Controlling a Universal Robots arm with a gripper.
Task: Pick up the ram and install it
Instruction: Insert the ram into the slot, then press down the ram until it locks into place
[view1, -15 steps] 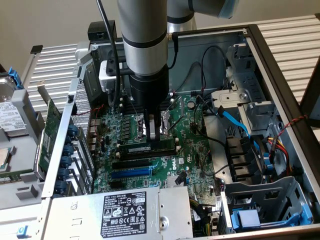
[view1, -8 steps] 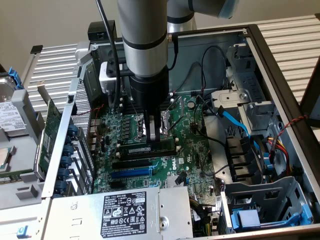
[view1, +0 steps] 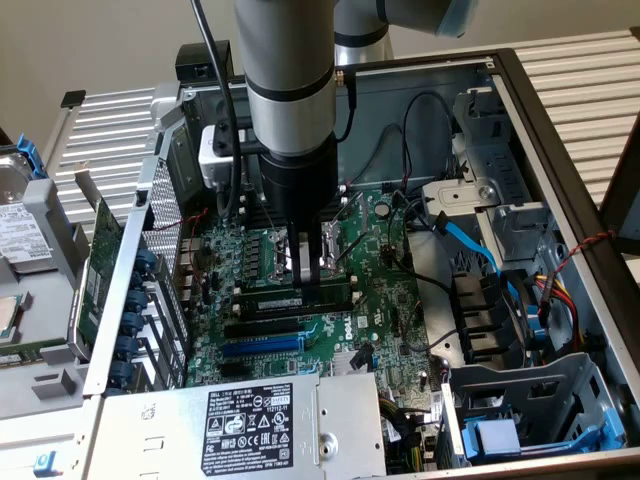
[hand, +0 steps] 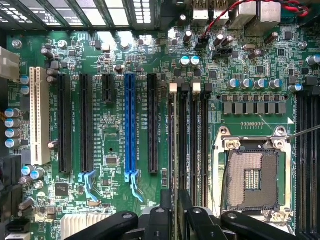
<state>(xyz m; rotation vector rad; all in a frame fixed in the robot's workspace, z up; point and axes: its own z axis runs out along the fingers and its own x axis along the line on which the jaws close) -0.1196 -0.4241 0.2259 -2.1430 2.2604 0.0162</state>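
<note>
Ram (view1: 295, 299) sits edge-up in a black memory slot (hand: 183, 140) on the motherboard (view1: 350, 320), so your end effector (view1: 303, 268) hangs directly over it; you can't tell whether its fingers grip the stick or stand apart.

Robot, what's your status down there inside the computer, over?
Claw low over black memory slots. Long thin green ram stick on edge in end slot, directly beneath claw. Blue flat cable off to the side, not in the way.

Tiny unreadable print on power supply label (view1: 250, 427) and motherboard (hand: 115, 135)
</note>
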